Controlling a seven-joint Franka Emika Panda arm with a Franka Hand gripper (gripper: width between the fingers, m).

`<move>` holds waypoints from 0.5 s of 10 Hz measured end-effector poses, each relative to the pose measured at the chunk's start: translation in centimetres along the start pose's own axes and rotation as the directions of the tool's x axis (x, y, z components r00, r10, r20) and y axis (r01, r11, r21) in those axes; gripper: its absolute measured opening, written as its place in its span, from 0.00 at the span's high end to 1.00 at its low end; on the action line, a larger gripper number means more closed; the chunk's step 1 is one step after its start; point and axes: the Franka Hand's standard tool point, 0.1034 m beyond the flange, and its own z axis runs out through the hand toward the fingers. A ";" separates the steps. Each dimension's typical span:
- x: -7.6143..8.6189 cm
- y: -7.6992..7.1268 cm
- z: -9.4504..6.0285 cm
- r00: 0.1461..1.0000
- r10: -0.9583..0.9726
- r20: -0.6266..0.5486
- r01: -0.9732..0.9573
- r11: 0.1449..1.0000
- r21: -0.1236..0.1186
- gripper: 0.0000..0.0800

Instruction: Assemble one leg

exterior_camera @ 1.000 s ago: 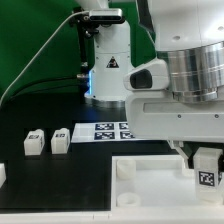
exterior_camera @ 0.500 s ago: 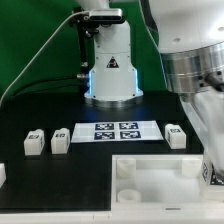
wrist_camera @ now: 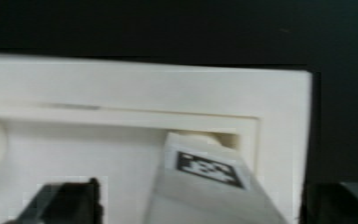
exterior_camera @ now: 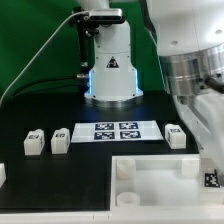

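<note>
A white leg [wrist_camera: 208,172] with a black-and-white tag stands upright in the corner socket of the large white panel [wrist_camera: 140,95]. My gripper [wrist_camera: 208,205] straddles it. Both dark fingers [wrist_camera: 69,200] stand apart from the leg, with a gap on each side, so the gripper is open. In the exterior view the leg's tag [exterior_camera: 212,180] shows at the panel's [exterior_camera: 150,172] right corner under my gripper [exterior_camera: 210,166]. Three more legs stand on the black table: two on the exterior view's left [exterior_camera: 35,142] [exterior_camera: 61,140] and one on the right [exterior_camera: 177,137].
The marker board [exterior_camera: 118,130] lies behind the panel, in front of the arm's white base [exterior_camera: 110,70]. A small white part [exterior_camera: 2,174] shows at the left edge. The panel has a round socket [exterior_camera: 124,169] at its left corner.
My hand has swung to the exterior view's right and uncovered the leg on the table at the right. The leg under the gripper sits lower in the panel corner.
</note>
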 end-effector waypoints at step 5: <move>0.2 0.0 -0.1 0.862 -0.506 -0.005 0.506 0.862 -0.007 0.19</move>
